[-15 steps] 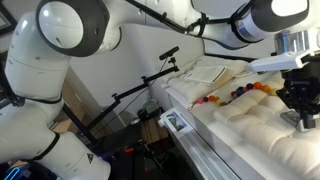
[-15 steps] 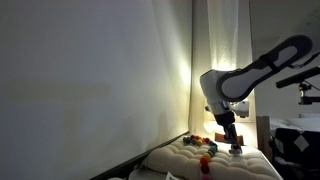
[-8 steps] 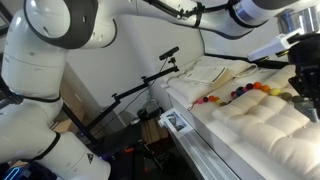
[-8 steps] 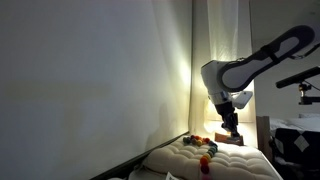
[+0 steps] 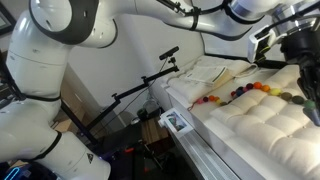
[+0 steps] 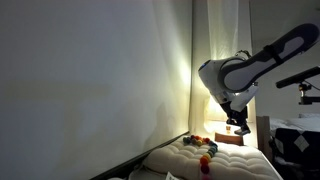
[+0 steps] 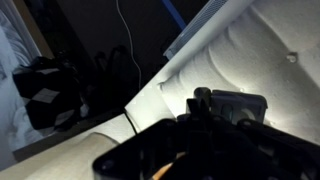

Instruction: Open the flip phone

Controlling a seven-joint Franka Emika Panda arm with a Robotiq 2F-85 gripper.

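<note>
Flip phone not made out w/ certainty: dark boxy blur at gripper tips poss. it; orientation, long axis unreadable. Gripper closed, up over quilted mattress; in an exterior view gripper partly cut off by frame edge. Bead string lies on mattress.

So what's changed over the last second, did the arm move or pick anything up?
The tool rose steadily off the quilted mattress and stayed shut. It carries a dark boxy object at its tips. The string of coloured beads lay unmoved on the mattress.
</note>
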